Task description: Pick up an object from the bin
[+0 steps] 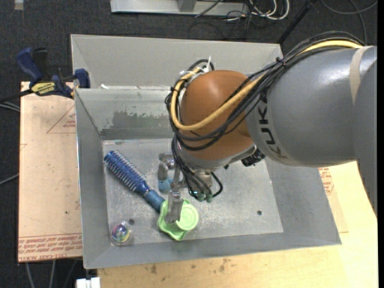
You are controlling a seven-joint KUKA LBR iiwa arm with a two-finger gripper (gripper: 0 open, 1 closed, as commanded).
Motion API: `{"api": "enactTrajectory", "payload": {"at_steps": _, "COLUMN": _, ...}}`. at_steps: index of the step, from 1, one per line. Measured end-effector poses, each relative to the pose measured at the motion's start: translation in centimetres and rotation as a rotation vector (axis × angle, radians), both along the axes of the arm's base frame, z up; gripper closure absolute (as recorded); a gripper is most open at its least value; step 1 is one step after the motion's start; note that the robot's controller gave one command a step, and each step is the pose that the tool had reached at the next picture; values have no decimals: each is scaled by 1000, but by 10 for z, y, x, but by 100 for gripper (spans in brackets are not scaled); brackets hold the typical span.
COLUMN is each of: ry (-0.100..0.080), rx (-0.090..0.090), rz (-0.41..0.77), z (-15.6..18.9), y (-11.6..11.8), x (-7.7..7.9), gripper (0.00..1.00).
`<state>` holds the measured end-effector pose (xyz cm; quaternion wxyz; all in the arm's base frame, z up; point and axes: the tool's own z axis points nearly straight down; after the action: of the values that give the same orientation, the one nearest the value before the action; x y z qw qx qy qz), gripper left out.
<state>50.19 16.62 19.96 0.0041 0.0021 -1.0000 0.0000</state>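
My gripper (170, 194) hangs below the arm's orange cover, low over the front middle of the bin. Its two grey fingers stand apart, so it is open. The longer finger (176, 207) comes down onto a lime-green rounded plastic piece (186, 222) lying near the bin's front wall, and the shorter one (162, 171) stays higher and to the left. A blue hairbrush (129, 176) lies slantwise just left of the gripper, its handle end touching the green piece. Nothing shows between the fingers.
A small glittery ball (121, 233) sits in the front left corner of the bin. The arm and its cover hide the bin's middle and back right. Bare floor shows to the right of the green piece.
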Motion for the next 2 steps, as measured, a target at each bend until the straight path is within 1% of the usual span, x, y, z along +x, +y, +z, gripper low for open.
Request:
{"api": "enactTrajectory", "payload": {"at_steps": 1, "ry": -6, "rx": 1, "rz": -55, "z": -131, "y": -66, "x": 14, "gripper": 0}}
{"api": "enactTrajectory", "payload": {"at_steps": 2, "ry": -11, "rx": 3, "rz": -52, "z": -128, "y": -65, "x": 15, "gripper": 100}}
